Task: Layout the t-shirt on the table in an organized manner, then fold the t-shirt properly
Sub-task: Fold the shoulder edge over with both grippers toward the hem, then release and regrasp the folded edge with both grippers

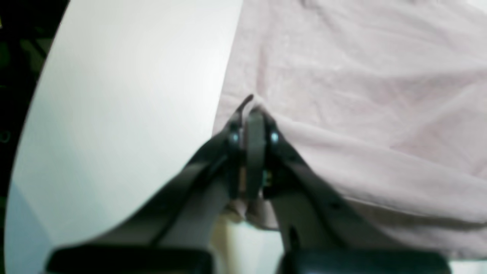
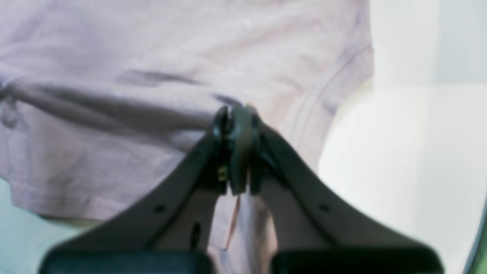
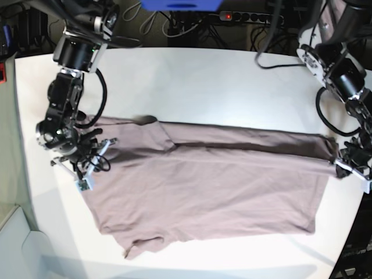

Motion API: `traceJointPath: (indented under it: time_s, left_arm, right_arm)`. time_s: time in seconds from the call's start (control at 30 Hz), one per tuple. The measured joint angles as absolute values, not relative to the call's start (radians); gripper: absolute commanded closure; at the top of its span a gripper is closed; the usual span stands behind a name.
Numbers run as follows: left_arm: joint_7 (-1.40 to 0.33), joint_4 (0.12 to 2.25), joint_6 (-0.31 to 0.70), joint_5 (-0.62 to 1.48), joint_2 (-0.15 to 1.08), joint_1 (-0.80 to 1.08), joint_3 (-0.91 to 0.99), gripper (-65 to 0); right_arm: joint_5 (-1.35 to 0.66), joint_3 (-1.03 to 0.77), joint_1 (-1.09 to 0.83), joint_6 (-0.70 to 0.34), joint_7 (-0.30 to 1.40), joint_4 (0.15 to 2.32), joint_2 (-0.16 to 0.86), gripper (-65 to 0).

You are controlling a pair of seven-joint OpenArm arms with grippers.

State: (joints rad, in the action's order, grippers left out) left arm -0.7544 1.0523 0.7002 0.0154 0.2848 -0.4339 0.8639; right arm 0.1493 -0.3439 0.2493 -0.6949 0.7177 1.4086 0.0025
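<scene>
The mauve-pink t-shirt [image 3: 209,186] lies spread across the white table [image 3: 203,87], its top edge pulled into a long fold between my two grippers. On the right of the base view my left gripper [image 3: 337,158] is shut on the shirt's corner. The left wrist view shows its tips [image 1: 251,112] pinching the cloth edge [image 1: 361,95]. On the left of the base view my right gripper [image 3: 104,143] is shut on the shirt's other end. In the right wrist view its tips [image 2: 236,114] clamp a ridge of fabric [image 2: 133,76] near a hem.
A power strip [image 3: 250,16] and cables lie beyond the table's far edge, beside a blue object [image 3: 180,4]. The table's right edge runs close under my left gripper. A white box [image 3: 14,244] stands off the table's front left corner.
</scene>
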Motion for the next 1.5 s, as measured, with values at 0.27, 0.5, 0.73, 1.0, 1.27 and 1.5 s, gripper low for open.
traceJointPath:
  time_s: [0.27, 0.5, 0.73, 1.0, 1.27, 1.5]
  left_arm:
    - [-0.744, 0.992, 0.7, 0.019, 0.299, -0.459, 0.863, -0.4]
    - [-0.656, 0.825, 0.696, 0.012, 0.348, -0.48, 0.817, -0.4]
    - [-0.63, 0.821, 0.696, 0.015, 0.35, -0.483, 0.787, -0.5]
    - [-0.631, 0.824, 0.696, 0.017, 0.352, -0.499, 0.791, -22.4]
    - [-0.638, 0.826, 0.685, 0.023, 0.38, -0.498, 0.796, -38.9]
    - [-0.628, 0.83, 0.685, 0.025, 0.374, -0.41, 0.851, -39.4]
  right_arm:
    - [0.149, -0.347, 0.252, -0.695, 0.725, 1.404, 0.002, 0.0]
    - [0.15, -0.347, 0.266, -0.695, 0.722, 1.407, 0.002, 0.0]
    - [0.15, -0.349, 0.263, -0.695, 0.724, 1.406, 0.002, 0.0]
    - [0.15, -0.349, 0.245, -0.695, 0.722, 1.407, 0.002, 0.0]
    - [0.149, -0.349, 0.23, -0.695, 0.721, 1.407, 0.009, 0.0]
    - [0.149, -0.349, 0.222, -0.695, 0.729, 1.439, 0.014, 0.0]
